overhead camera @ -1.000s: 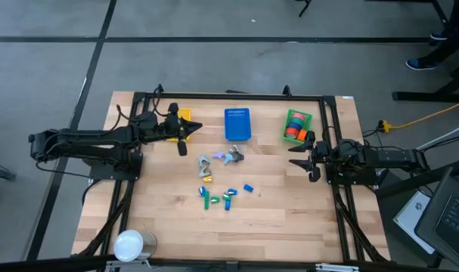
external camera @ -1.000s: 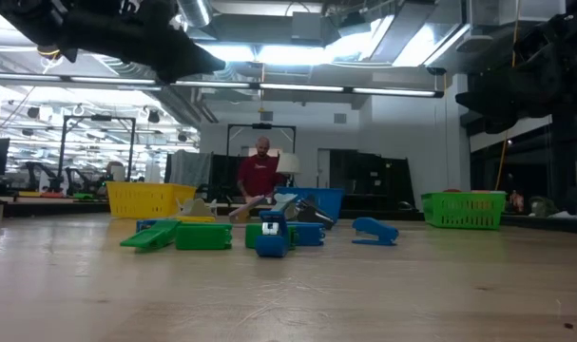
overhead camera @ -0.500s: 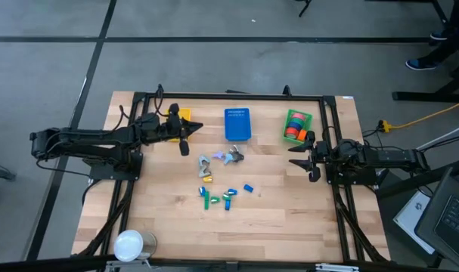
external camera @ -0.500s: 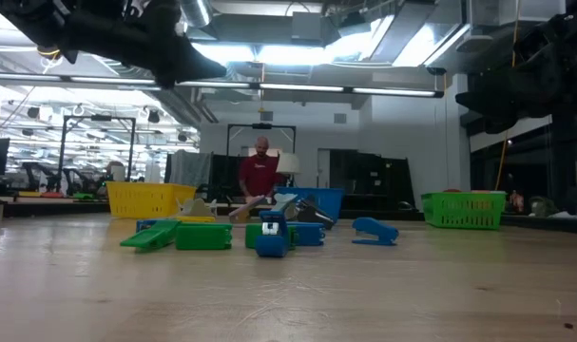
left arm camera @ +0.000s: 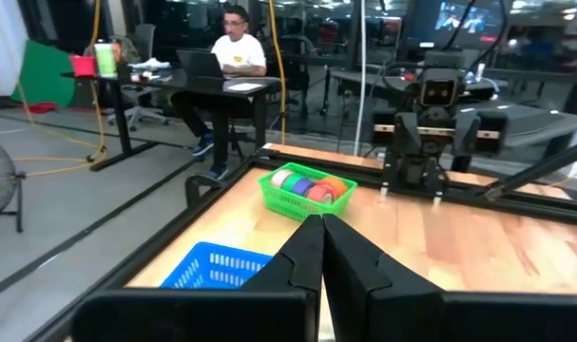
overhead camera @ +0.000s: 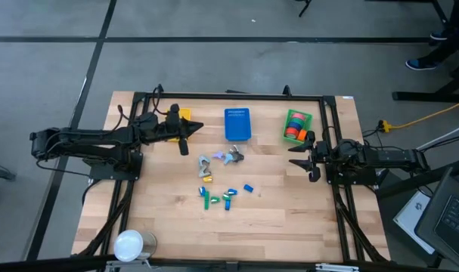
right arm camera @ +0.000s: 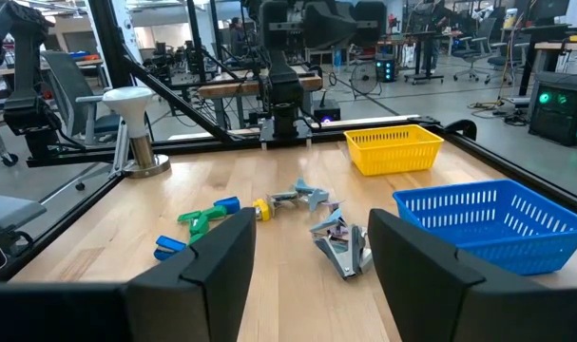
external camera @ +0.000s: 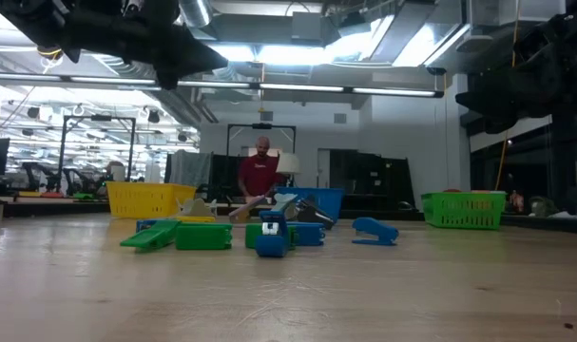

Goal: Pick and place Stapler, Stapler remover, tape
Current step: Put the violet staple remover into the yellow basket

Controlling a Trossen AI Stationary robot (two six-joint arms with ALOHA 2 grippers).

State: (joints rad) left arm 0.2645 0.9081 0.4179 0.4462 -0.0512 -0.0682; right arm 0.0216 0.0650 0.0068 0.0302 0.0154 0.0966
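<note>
Both grippers empty; tape rolls sit binned, small pieces lie loose at table centre.

The tape rolls [overhead camera: 294, 125] rest in the green basket [overhead camera: 305, 116] at the far right; they look light, rigid and smooth, best pinched across the outer rim. The metallic staple removers [overhead camera: 218, 159] and the small green and blue staplers [overhead camera: 220, 198] lie scattered mid-table; they appear light and hard and likely to slide, so a grip across the narrow body suits them. The left gripper [overhead camera: 185, 136] hangs beside the yellow basket [overhead camera: 184, 114], fingers fully together, holding nothing. The right gripper [overhead camera: 305, 160] hovers just in front of the green basket, jaws half open, holding nothing.
</note>
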